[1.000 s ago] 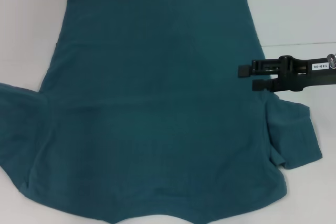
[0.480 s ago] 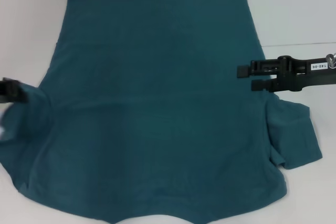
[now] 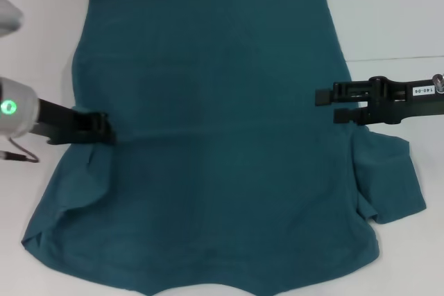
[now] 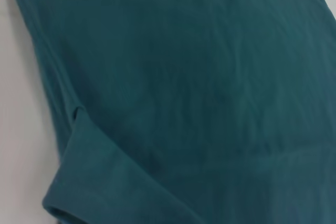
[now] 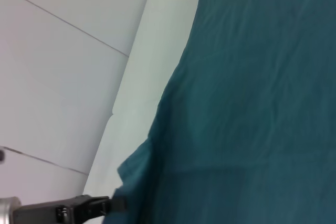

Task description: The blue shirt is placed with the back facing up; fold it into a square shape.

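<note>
The blue shirt (image 3: 215, 143), plain dark teal, lies spread flat on the white counter (image 3: 388, 12), its left sleeve folded inward over the body and its right sleeve lying rumpled beside it.

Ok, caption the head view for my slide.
Both tools, left tool and right tool, over the dark teal-blue cloth shirt.

lab bench — plain white tabletop (image 3: 388, 12)

blue shirt (image 5: 247, 103) spread on white table (image 5: 63, 77) | left gripper (image 5: 113, 204) at its edge
</note>
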